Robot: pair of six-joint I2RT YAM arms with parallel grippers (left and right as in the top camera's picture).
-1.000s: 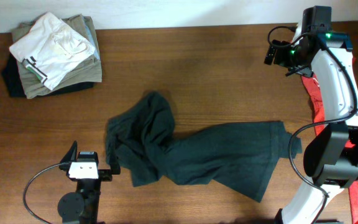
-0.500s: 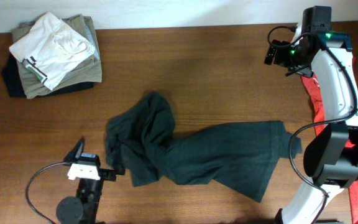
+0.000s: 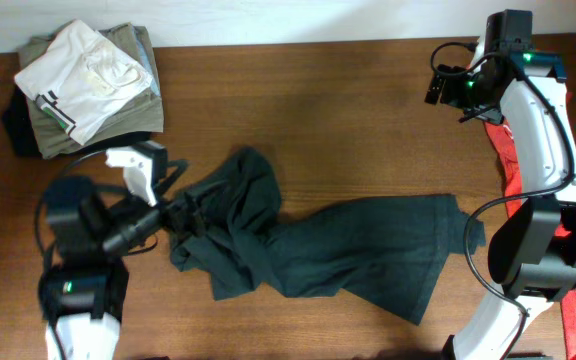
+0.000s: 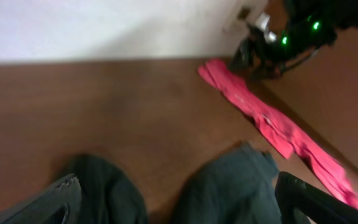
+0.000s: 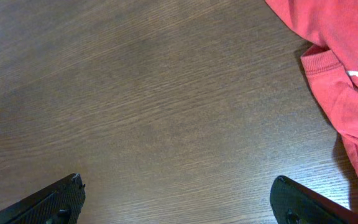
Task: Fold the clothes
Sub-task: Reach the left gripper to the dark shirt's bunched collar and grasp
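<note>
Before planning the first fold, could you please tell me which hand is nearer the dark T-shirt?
Left. The left hand sits at the dark T-shirt's bunched end; the right hand is well away at the table's far corner.

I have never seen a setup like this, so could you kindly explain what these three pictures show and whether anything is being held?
Two robot arms work at a wooden table. One picture looks down from above; the other two come from small cameras on the arms' wrists, with the dark tips of their own jaws at the bottom corners. From above, the left gripper reaches the crumpled edge of a dark T-shirt spread out across the middle. The right gripper hovers over bare wood at the far corner. Both have jaws wide open and hold nothing. A stack of folded clothes sits in the far left corner, and a red shirt lies along the right edge.
</note>
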